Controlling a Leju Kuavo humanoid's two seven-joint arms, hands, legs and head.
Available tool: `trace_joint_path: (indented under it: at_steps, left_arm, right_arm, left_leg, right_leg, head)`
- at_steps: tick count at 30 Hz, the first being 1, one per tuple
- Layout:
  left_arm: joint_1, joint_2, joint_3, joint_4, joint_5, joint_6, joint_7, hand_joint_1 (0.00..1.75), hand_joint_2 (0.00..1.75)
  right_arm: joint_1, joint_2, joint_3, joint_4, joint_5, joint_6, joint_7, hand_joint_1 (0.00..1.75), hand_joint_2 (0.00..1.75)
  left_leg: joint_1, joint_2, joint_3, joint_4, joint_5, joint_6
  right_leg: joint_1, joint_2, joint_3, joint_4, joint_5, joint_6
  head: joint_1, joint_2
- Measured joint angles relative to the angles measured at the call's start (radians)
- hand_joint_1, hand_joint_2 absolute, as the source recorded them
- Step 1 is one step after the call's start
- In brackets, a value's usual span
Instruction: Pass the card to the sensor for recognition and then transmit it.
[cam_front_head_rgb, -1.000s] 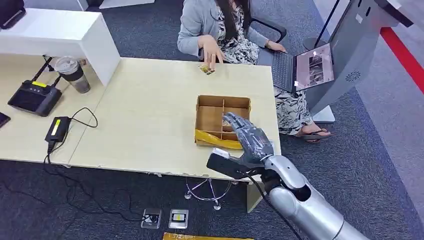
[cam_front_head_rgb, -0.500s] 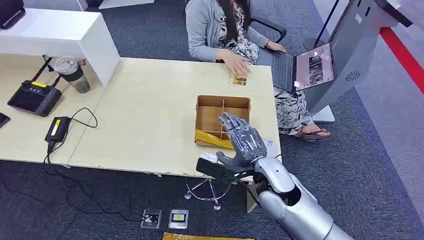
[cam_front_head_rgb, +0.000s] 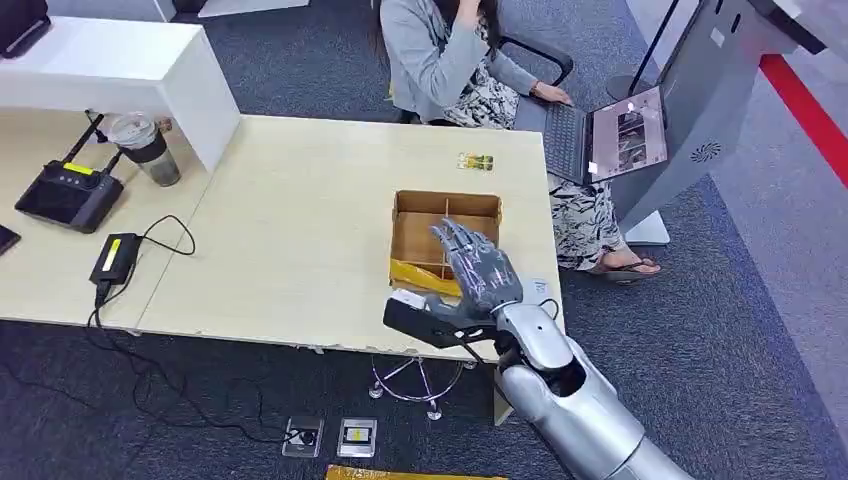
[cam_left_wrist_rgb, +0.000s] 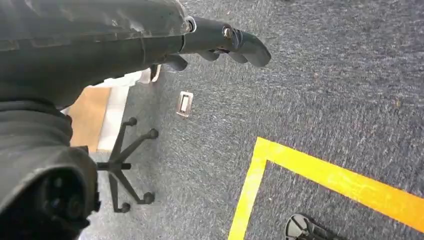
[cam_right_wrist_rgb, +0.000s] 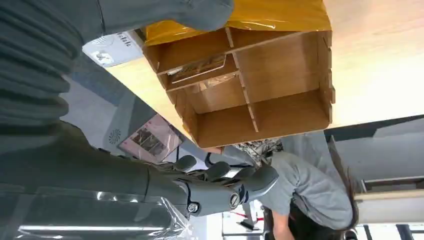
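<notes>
Card (cam_front_head_rgb: 476, 161) now left on table (cam_front_head_rgb: 300, 250) at 12 o'clock from box (cam_front_head_rgb: 445, 240); person's hand withdrawn. Right hand (cam_front_head_rgb: 478, 270) empty, fingers spread, shifted toward 9 o'clock. Left hand (cam_left_wrist_rgb: 220, 42) released, hanging. Card judged ready for pickup.

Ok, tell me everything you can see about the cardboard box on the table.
The cardboard box is brown, open-topped and low-walled, split by thin cardboard dividers into several compartments. It sits flat on the light wooden table near its front right corner. A crumpled yellow wrapper lies over its near edge. In the right wrist view, something flat lies in one compartment. The right hand hovers over its near side, fingers spread, holding nothing.
</notes>
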Motion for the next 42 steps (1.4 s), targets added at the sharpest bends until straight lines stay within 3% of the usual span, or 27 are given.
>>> trace_joint_path:
  at_steps: [6,17,42]
  left_arm:
    - [0.0,0.0,0.0,0.0,-0.009,-0.01,-0.011,0.0,0.0]
    - [0.0,0.002,0.0,0.0,-0.016,-0.019,-0.011,0.0,0.0]
    - [0.001,0.01,0.0,0.001,0.005,-0.001,0.016,0.0,0.0]
  right_arm:
    - [-0.053,0.031,-0.025,0.132,0.035,-0.056,-0.029,0.0,1.75]
    - [-0.1,0.057,-0.053,0.267,0.043,-0.071,-0.062,0.0,1.75]
    - [-0.189,0.107,-0.048,0.528,-0.052,-0.186,-0.154,0.0,1.75]
  left_leg:
    - [0.0,0.0,0.0,0.0,0.0,0.0]
    - [0.0,0.0,0.0,0.0,0.0,0.0]
    - [0.0,0.0,0.0,0.0,0.0,0.0]
  right_leg:
    - [0.0,0.0,0.0,0.0,0.0,0.0]
    - [0.0,0.0,0.0,0.0,0.0,0.0]
    - [0.0,0.0,0.0,0.0,0.0,0.0]
  head:
    - [0.0,0.0]
    - [0.0,0.0]
    - [0.0,0.0]
